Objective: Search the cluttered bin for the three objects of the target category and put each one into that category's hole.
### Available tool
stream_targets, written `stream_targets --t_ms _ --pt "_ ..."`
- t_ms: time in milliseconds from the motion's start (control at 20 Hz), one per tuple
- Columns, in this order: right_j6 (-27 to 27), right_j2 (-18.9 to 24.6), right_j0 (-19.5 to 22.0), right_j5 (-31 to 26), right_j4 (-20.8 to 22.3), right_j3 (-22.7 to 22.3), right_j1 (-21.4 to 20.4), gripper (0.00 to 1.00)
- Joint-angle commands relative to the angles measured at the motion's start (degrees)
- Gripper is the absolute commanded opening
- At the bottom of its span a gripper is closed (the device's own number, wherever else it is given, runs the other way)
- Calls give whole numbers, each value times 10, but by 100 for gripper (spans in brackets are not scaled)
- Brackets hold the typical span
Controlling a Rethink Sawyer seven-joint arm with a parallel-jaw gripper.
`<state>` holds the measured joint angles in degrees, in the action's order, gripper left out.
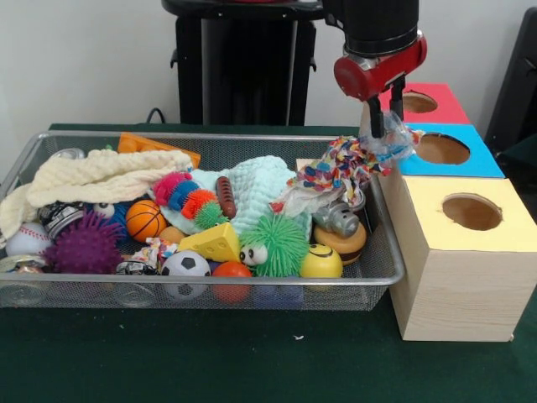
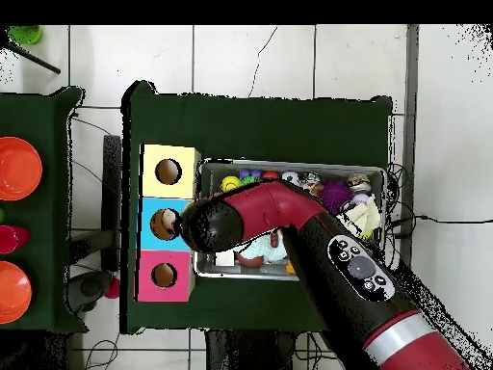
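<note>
My gripper (image 1: pixel 385 117) hangs over the right end of the wire-mesh bin (image 1: pixel 210 137), at the left edge of the blue-faced box. It is shut on a see-through crinkled plastic bag (image 1: pixel 396 143), held above the bin's rim. The bag's many-coloured printed part (image 1: pixel 340 170) drapes down to the left. The blue box's round hole (image 1: pixel 442 149) lies just right of the bag. In the overhead view the arm's head (image 2: pixel 210 224) covers the gripper and reaches the blue box's hole (image 2: pixel 166 224).
The red-faced box (image 1: pixel 428 102) stands behind the blue one and the yellow-faced box (image 1: pixel 471 211) in front. The bin holds balls, a cream knit cloth (image 1: pixel 92 176), a green spiky toy (image 1: pixel 277 243) and a metal can (image 1: pixel 336 220). Orange bowls (image 2: pixel 17 166) sit on a side table.
</note>
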<state>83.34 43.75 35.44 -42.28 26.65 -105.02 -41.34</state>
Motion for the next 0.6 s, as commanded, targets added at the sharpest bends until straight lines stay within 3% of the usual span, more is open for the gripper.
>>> stream_targets --t_ms 50,300,600 --pt "62 -55 -7 -94 -50 4 19 0" --pt "56 -35 2 -74 -86 -17 12 0" --pt "51 -29 1 -45 -96 -42 -10 0"
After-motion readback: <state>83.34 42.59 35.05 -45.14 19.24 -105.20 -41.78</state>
